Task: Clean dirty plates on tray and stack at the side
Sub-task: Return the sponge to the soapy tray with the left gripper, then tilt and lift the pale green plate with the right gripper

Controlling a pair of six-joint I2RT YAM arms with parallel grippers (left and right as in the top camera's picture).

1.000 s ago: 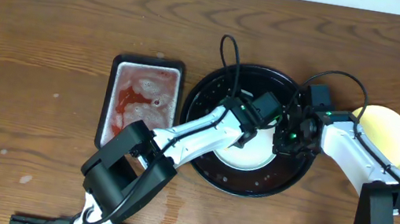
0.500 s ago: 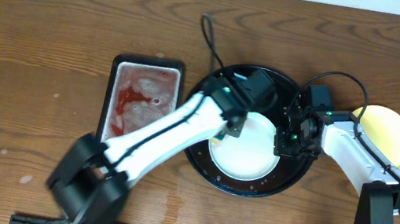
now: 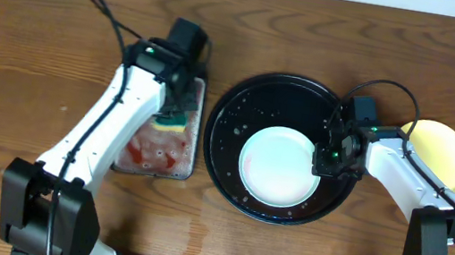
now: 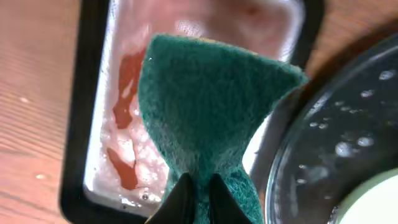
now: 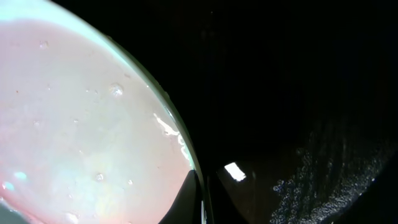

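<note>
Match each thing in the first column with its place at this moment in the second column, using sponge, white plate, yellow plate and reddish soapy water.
Things:
1. sponge
2. white plate
3. yellow plate
4. reddish soapy water

Places:
A. on the table, right of the round black tray
B. in the rectangular tray
C. pinched in the left gripper
D. lying in the round black tray

Pairs: 1-C, 2-D, 3-A, 4-B
</note>
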